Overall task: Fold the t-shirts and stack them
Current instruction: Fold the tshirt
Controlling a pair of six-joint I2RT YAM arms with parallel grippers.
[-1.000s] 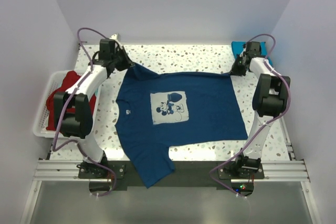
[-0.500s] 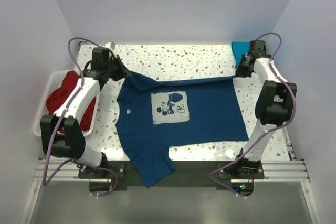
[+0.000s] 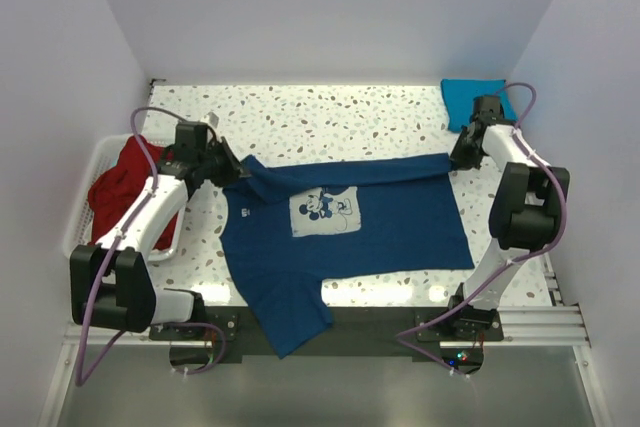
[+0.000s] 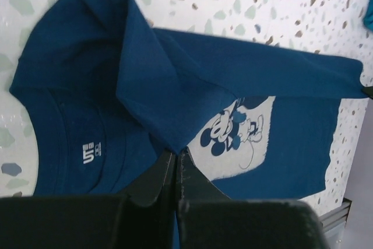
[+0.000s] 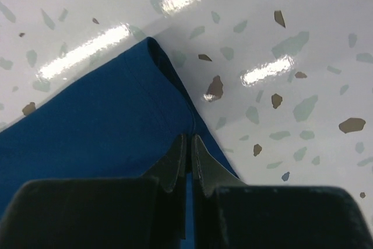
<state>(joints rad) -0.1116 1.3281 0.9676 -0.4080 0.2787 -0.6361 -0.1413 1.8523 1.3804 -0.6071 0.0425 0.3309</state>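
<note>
Step, judged: first lengthwise fold of navy t-shirt (image 3: 380, 232), spread on table (image 3: 330, 112).
Left hand (image 3: 222, 162): pinched tight on sleeve-side far corner.
Right hand (image 3: 458, 157): pinched tight on hem-side far corner.
Far edge taut between hands, doubled over shirt body on their near side.
Next, likely: release right hand's corner.
Writing: white neck mark (image 4: 88, 153) beside left hand reads like "UT"; smaller text illegible.
Cartoon print (image 3: 325, 212): no words legible.

High rear camera looks down; both wrist cameras closely share the navy t-shirt (image 3: 390, 232).
</note>
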